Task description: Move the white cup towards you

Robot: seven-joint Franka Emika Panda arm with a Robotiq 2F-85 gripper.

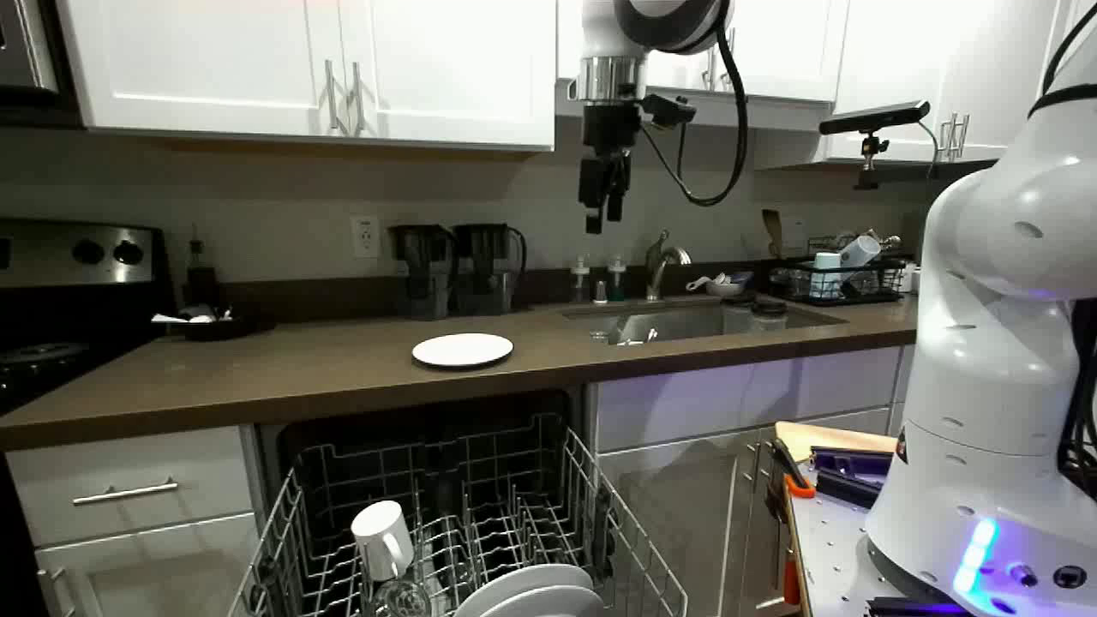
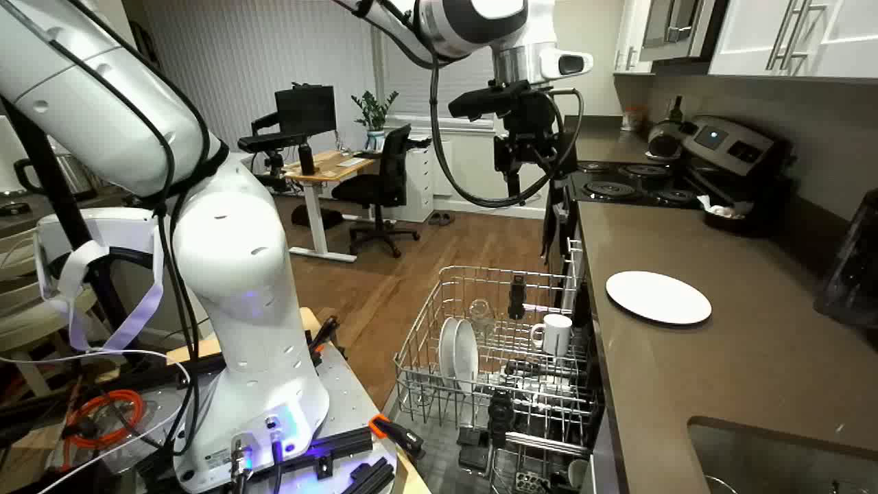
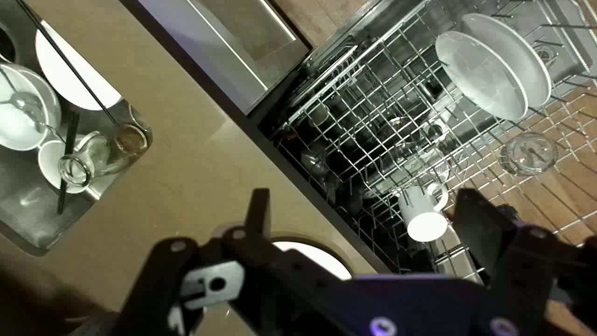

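The white cup sits upside down and tilted in the upper dishwasher rack. It also shows in an exterior view and in the wrist view, with its handle towards the plates in the rack. My gripper is high above the rack and counter, pointing down. It also shows in an exterior view. In the wrist view the two fingers stand wide apart with nothing between them. The cup lies well below, seen near the right finger.
A flat white plate lies on the brown counter. Two greyish-white plates and a clear glass stand in the rack. The sink holds bowls and a bottle. Cabinets hang over the counter.
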